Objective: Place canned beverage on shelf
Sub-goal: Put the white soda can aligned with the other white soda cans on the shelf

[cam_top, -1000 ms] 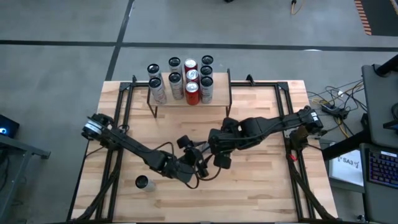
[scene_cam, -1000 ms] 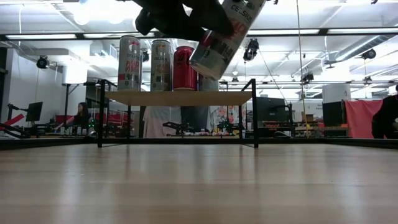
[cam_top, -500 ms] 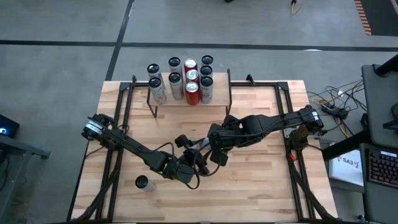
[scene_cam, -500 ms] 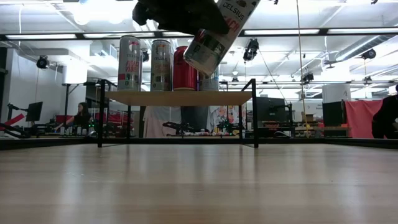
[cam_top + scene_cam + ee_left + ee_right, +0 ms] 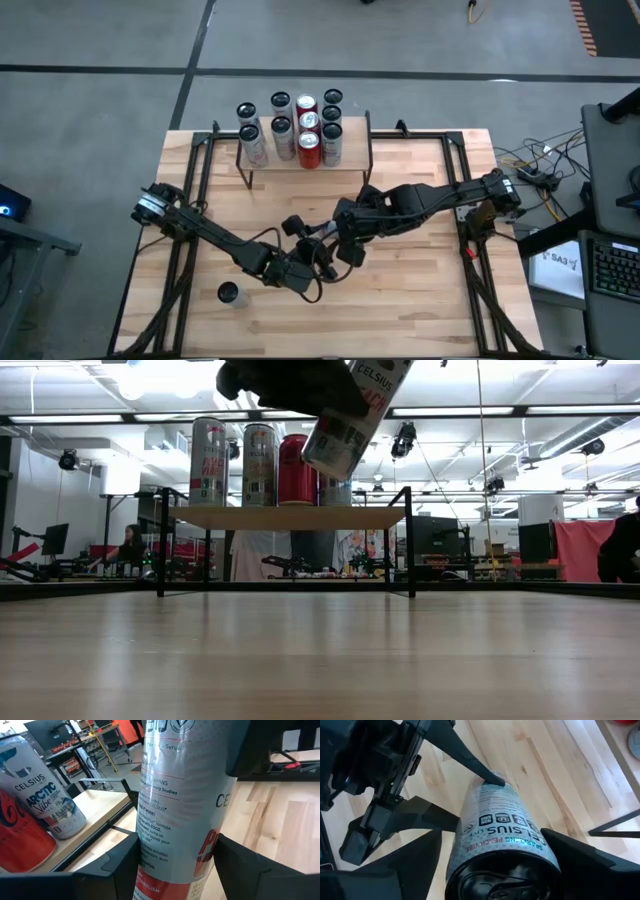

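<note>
A tall silver and red can [image 5: 345,420] hangs tilted in the air over the middle of the table, in front of the shelf [image 5: 355,150]. My left gripper [image 5: 175,862] is shut on the can's body. My right gripper [image 5: 497,862] comes down from above. Its open fingers stand on either side of the can's top end [image 5: 500,870]. The shelf, a small wooden board on thin black legs [image 5: 290,517], stands at the table's far edge. Several cans [image 5: 300,125] stand upright on it. My left gripper pinches the can's round body between its two fingers [image 5: 120,862], on opposite sides of the lower half [image 5: 487,787]. The fingers lie about level and across the can. The can is lifted clear of the table, tilted, with its top end up.
One more can [image 5: 231,294] stands alone near the table's near left corner. Black frame rails [image 5: 200,200] run along both sides of the plank tabletop. The board's right part [image 5: 380,517] is bare. Beyond the table is a workshop, with a person seated far off.
The can has tipped a little more upright in the air and has stayed over the same place above the table. Both arms have kept their places.
</note>
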`<control>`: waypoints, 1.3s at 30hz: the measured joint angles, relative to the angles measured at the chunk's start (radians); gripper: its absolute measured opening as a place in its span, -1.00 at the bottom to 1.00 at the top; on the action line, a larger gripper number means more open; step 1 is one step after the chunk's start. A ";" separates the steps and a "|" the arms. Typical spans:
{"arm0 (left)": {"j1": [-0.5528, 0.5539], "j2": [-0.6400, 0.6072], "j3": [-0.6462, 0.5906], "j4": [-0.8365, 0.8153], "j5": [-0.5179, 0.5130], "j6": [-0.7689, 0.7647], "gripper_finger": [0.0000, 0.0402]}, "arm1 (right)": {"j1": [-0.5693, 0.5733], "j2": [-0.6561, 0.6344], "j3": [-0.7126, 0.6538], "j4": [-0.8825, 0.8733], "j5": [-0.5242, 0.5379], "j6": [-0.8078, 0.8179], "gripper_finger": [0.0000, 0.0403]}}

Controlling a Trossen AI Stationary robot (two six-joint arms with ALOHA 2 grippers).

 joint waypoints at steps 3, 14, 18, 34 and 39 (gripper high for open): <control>-0.001 0.000 0.000 0.013 -0.005 -0.018 0.01 | 0.000 0.000 0.000 -0.002 0.004 0.007 0.47; 0.023 -0.004 0.021 0.028 -0.038 0.005 0.81 | -0.004 0.003 -0.003 0.042 0.006 0.029 0.19; 0.025 -0.004 0.023 0.028 -0.040 0.030 0.63 | -0.011 0.003 -0.003 0.065 0.002 0.030 0.19; 0.024 -0.042 0.020 -0.099 -0.059 0.077 0.16 | -0.053 -0.019 -0.001 0.104 -0.014 -0.031 0.80; 0.031 -0.145 0.017 -0.379 -0.071 -0.051 0.16 | -0.082 -0.092 0.003 0.101 0.070 -0.080 0.81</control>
